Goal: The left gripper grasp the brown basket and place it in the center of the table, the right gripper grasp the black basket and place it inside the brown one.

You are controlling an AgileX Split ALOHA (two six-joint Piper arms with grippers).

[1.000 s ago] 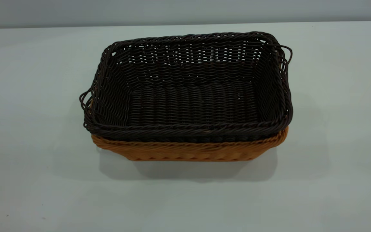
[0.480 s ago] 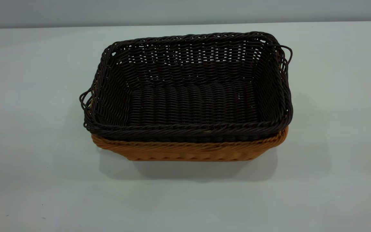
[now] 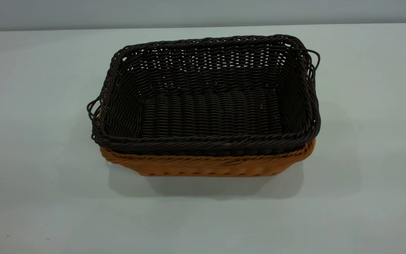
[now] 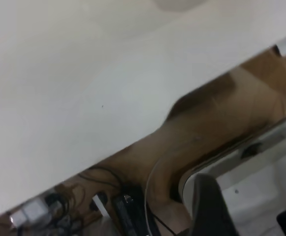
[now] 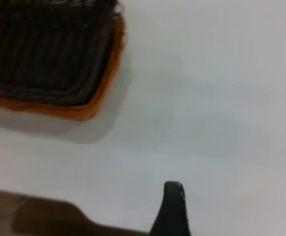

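Note:
The black basket (image 3: 206, 102) sits nested inside the brown basket (image 3: 206, 165) at the middle of the table (image 3: 365, 176). Only the brown basket's front wall and rim show under it. Neither arm is in the exterior view. In the right wrist view, the nested baskets (image 5: 49, 54) lie at the upper left, partly out of frame, and my right gripper (image 5: 221, 216) hangs over bare table near its edge, open and empty, with one finger (image 5: 173, 209) showing. My left gripper (image 4: 248, 214) is open and empty, past the table edge (image 4: 147, 137), above the floor.
Cables and plugs (image 4: 128, 211) lie on the brown floor beyond the table edge in the left wrist view. Bare tabletop surrounds the baskets on all sides.

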